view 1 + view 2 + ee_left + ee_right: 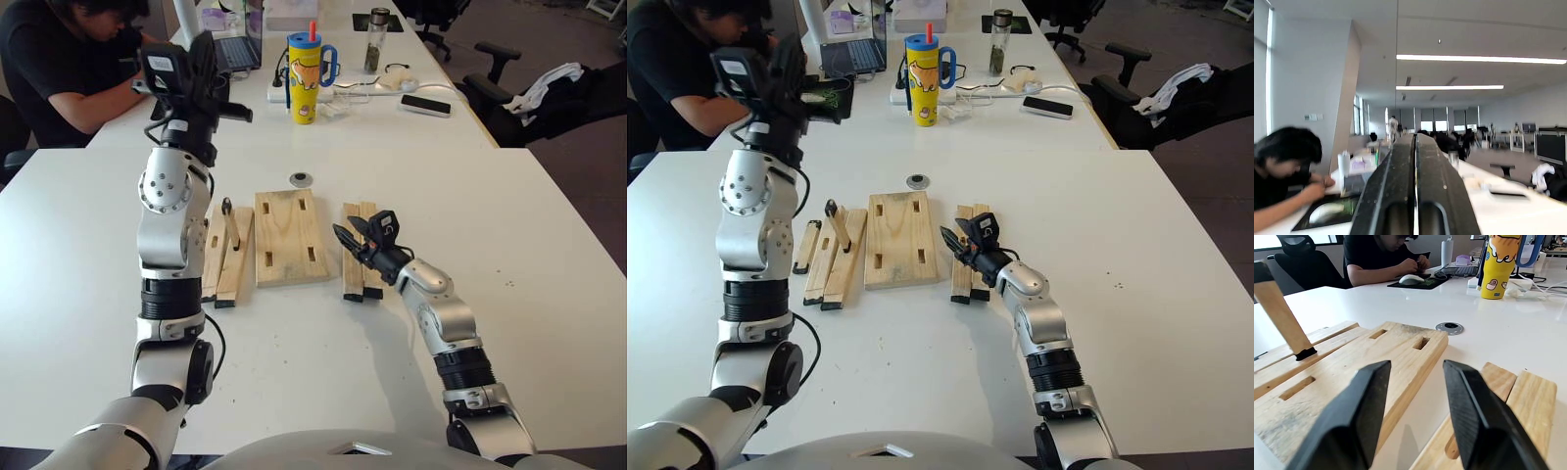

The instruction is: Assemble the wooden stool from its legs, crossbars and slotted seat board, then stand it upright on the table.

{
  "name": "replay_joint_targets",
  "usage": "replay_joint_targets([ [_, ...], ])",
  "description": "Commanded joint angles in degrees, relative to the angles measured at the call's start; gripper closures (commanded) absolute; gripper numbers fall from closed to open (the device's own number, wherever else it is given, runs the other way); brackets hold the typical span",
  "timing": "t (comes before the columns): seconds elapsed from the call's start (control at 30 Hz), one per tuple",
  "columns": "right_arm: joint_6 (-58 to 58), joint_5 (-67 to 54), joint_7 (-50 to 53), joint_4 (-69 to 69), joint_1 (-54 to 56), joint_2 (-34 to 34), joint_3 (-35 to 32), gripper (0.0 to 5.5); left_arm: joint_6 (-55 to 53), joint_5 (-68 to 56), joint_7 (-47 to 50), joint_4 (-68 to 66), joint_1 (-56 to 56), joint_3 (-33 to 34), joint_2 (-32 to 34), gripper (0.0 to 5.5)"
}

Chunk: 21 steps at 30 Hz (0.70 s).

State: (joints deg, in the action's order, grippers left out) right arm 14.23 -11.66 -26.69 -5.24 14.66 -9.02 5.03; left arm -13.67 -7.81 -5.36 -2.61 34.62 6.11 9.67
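The slotted seat board lies flat in the middle of the white table. To its left lie several leg and crossbar pieces, and one short stick leans up from them. Two more wooden pieces lie side by side to the board's right. My right gripper hovers low over the far end of those two pieces, open and holding nothing; the right wrist view shows its fingers spread, with the board just ahead. My left gripper is raised high above the table's far left, shut and empty, its fingers pressed together.
A round metal grommet sits just beyond the board. On the far desk stand a yellow tumbler, a bottle and a phone. A person works at that desk, behind my raised left arm. Bare tabletop stretches to the right and front.
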Motion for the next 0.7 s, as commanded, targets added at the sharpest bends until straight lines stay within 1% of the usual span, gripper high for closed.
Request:
replay_joint_targets([
  [0.03,0.3,0.3,0.3,0.2,0.3,0.3,0.2,3.51,-10.6,1.1,-0.8,-8.7,-14.3,-3.8,-2.0,5.47],
  [0.13,0.5,0.6,0.3,0.1,0.6,0.0,0.4,3.51,-9.5,0.7,0.4,-7.8,-15.3,-3.0,-2.7,5.47],
  [0.33,0.2,0.6,0.1,-0.3,0.6,0.0,0.5,3.51,-6.3,1.8,0.9,-4.8,-9.2,-2.6,-1.6,5.47],
  [0.57,-0.4,0.6,0.1,-0.3,-0.4,0.0,0.6,3.51,3.8,2.1,3.3,3.9,-9.6,0.8,-1.7,5.47],
  [0.67,-0.4,0.5,0.0,-0.2,-0.5,-0.2,0.6,3.51,4.6,2.7,3.5,10.8,-11.8,1.3,-1.0,5.08],
  [0.7,-0.4,0.4,-0.1,-0.1,-0.5,-0.3,0.4,3.51,4.0,2.5,3.2,13.8,-13.3,1.2,-0.8,4.87],
])
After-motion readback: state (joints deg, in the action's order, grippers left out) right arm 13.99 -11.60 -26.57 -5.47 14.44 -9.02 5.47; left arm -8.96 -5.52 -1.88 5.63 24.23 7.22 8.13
